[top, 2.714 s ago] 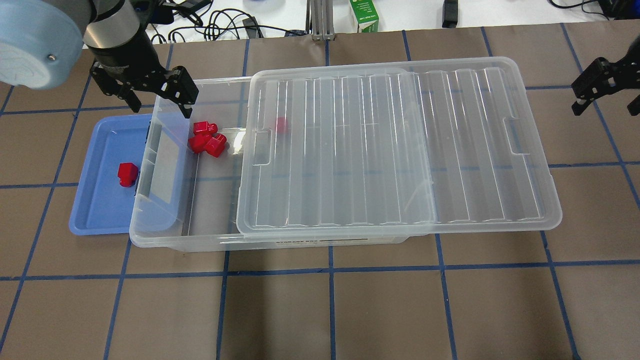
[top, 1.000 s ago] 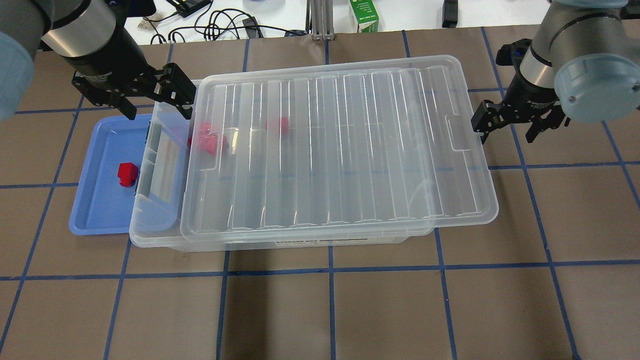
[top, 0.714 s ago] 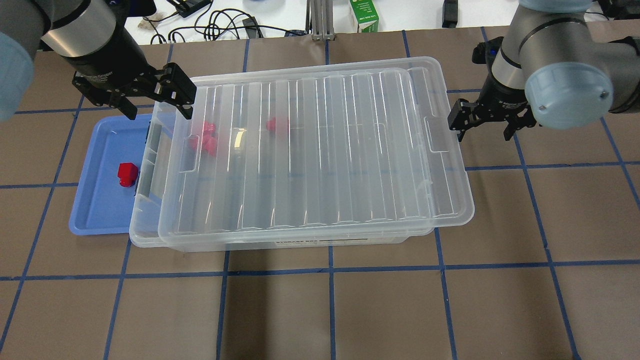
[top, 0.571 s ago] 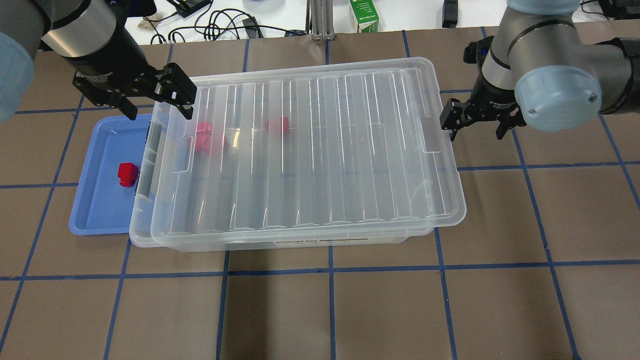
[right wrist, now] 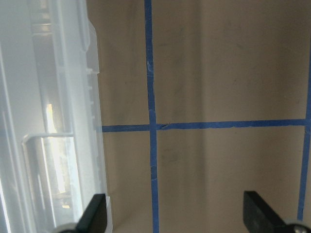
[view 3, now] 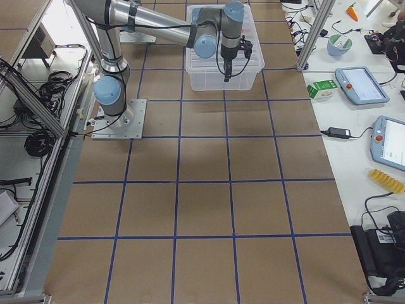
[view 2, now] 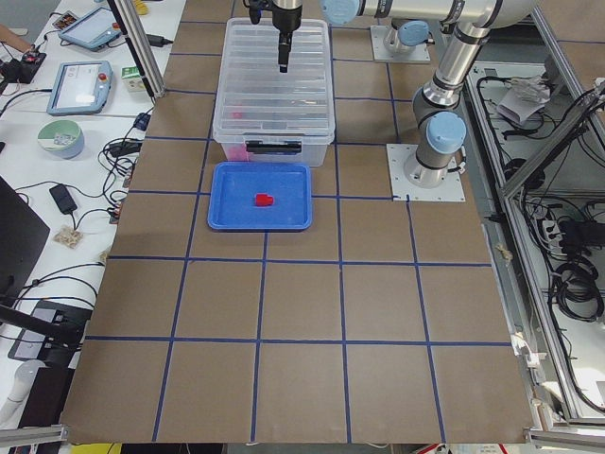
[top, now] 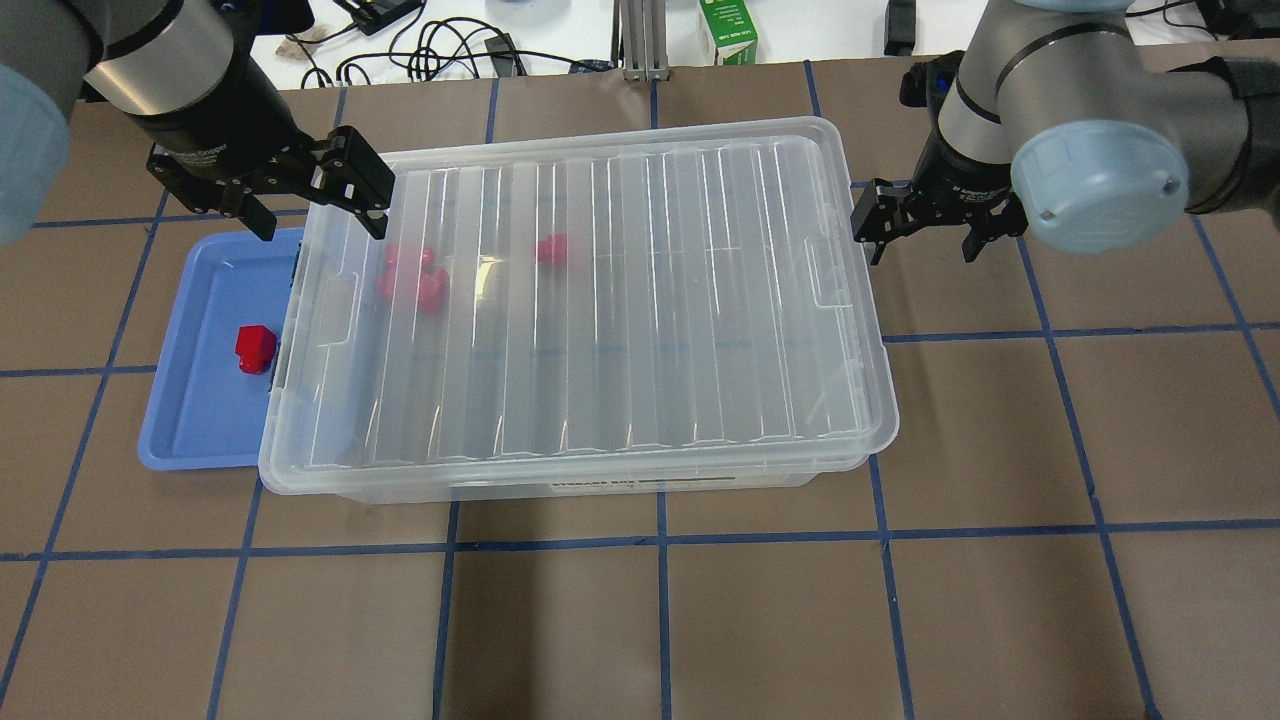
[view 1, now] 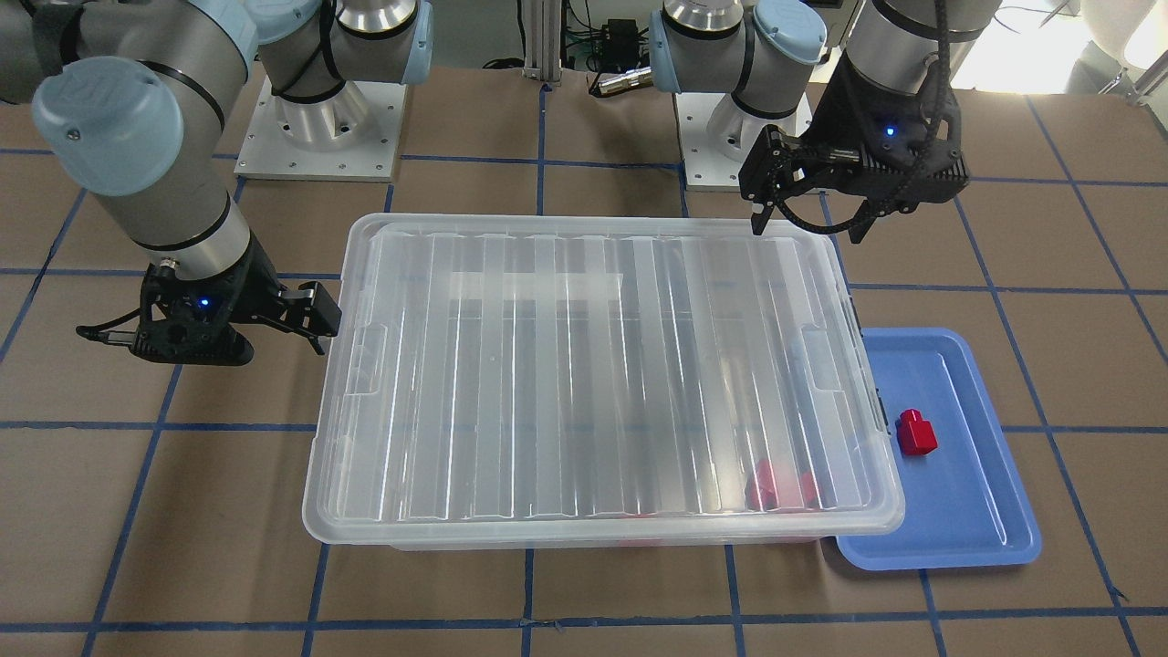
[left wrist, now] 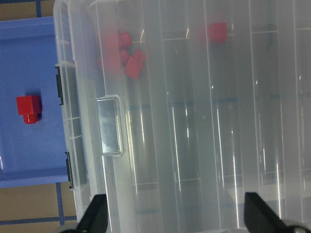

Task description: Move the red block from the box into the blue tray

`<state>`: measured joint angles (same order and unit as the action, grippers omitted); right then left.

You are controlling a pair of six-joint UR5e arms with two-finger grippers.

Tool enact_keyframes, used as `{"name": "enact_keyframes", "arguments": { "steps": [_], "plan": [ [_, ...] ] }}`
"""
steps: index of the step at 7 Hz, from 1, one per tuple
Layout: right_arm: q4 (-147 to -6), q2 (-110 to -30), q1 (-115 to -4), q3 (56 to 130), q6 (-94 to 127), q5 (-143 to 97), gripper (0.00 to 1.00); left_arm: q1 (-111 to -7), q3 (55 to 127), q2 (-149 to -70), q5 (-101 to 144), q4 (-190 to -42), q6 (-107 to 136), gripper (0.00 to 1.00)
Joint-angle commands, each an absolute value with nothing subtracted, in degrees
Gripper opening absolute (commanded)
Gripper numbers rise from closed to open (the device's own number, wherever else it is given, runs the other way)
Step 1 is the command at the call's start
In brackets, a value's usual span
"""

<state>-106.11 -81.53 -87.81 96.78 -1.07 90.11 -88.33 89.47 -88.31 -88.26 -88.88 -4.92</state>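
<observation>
The red block (top: 255, 348) lies in the blue tray (top: 200, 420), alone; it also shows in the front view (view 1: 915, 432) and the left wrist view (left wrist: 28, 108). The clear box (top: 600, 470) has its ribbed lid (top: 600, 320) over the whole opening. Three bunched red pieces (top: 412, 275) and one single red piece (top: 552, 250) show blurred through the lid. My left gripper (top: 320, 215) is open and empty above the box's far left corner. My right gripper (top: 922, 250) is open and empty beside the lid's right end; I cannot tell if it touches.
The blue tray is partly tucked under the box's left end. A green carton (top: 728, 32) and cables (top: 440, 45) lie beyond the table's far edge. Brown table (top: 660, 620) with blue grid tape stretches in front of the box.
The lid has slid left from hanging off the right end to covering the box. My right gripper moved left with the lid's right end. My left gripper barely moved.
</observation>
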Motion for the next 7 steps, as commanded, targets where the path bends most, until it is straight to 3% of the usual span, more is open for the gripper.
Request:
{"name": "enact_keyframes", "arguments": {
  "steps": [1, 3, 7],
  "plan": [
    [-95.52, -83.31, -90.07, 87.16, -0.44, 89.83, 1.0, -88.42, 89.47, -88.42, -88.24, -88.86, -4.92, 1.0],
    [-85.56, -83.85, -93.33, 77.47, 2.29, 90.09, 1.0, -88.42, 89.47, -88.24, -88.33, -88.94, -5.01, 1.0],
    [-84.81, -84.37, -93.52, 79.45, 1.67, 89.74, 1.0, -88.42, 89.12, -88.32, -89.56, -90.78, -4.49, 1.0]
  ]
}}
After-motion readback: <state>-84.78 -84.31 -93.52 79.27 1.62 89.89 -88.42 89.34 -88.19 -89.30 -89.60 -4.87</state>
